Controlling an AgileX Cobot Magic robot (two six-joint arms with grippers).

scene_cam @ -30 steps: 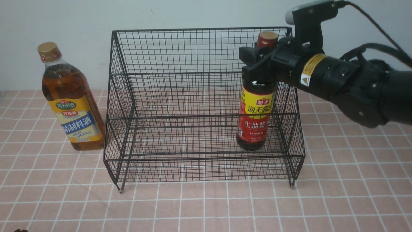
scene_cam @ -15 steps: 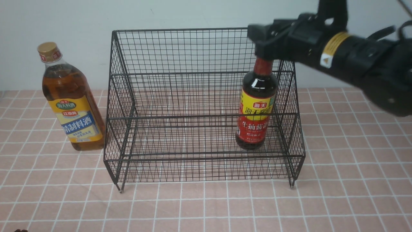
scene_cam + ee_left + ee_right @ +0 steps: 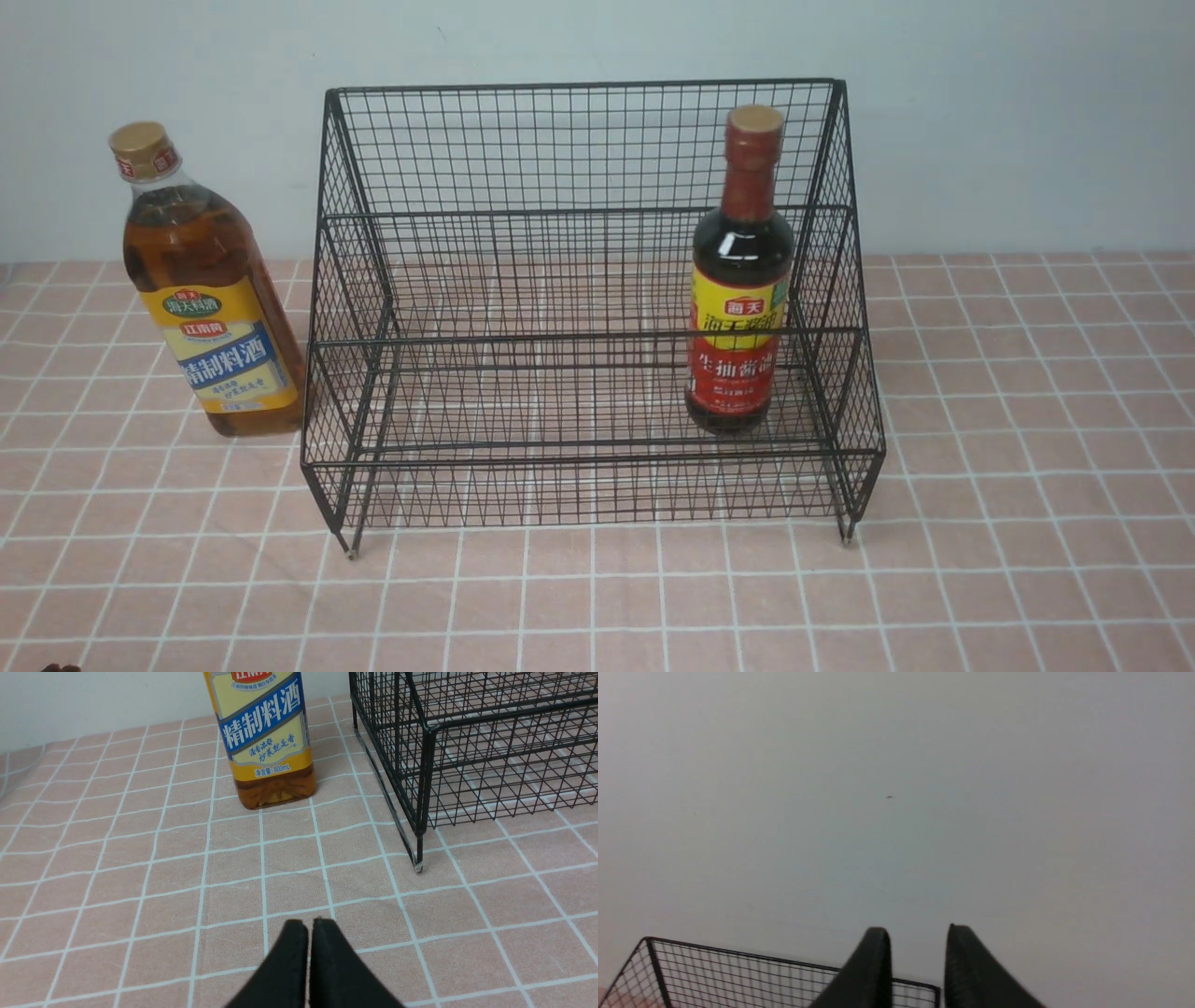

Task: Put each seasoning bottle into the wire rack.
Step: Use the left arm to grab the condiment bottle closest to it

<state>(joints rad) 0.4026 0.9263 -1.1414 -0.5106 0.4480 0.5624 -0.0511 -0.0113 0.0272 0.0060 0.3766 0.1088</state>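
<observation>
The dark soy-sauce bottle (image 3: pixel 738 308) with its red neck stands upright and free on the lower step at the right end of the black wire rack (image 3: pixel 588 140). The amber bottle (image 3: pixel 201 289) with a gold cap stands on the tablecloth just left of the rack. In the left wrist view my left gripper (image 3: pixel 308 922) is shut and empty, low over the cloth, short of the amber bottle (image 3: pixel 266 742) and the rack's corner (image 3: pixel 420 742). My right gripper (image 3: pixel 917 928) is open and empty, high up facing the wall, with the rack's top rim (image 3: pixel 738 956) below it. Neither arm shows in the front view.
A pink checked tablecloth (image 3: pixel 597 597) covers the table. A pale wall (image 3: pixel 1008 121) stands close behind the rack. One rack foot (image 3: pixel 418 868) rests on the cloth near my left gripper.
My right gripper let go of the soy-sauce bottle's neck, rose and drew back out of the front view. The bottle stays standing in the rack. The left side has not moved.
</observation>
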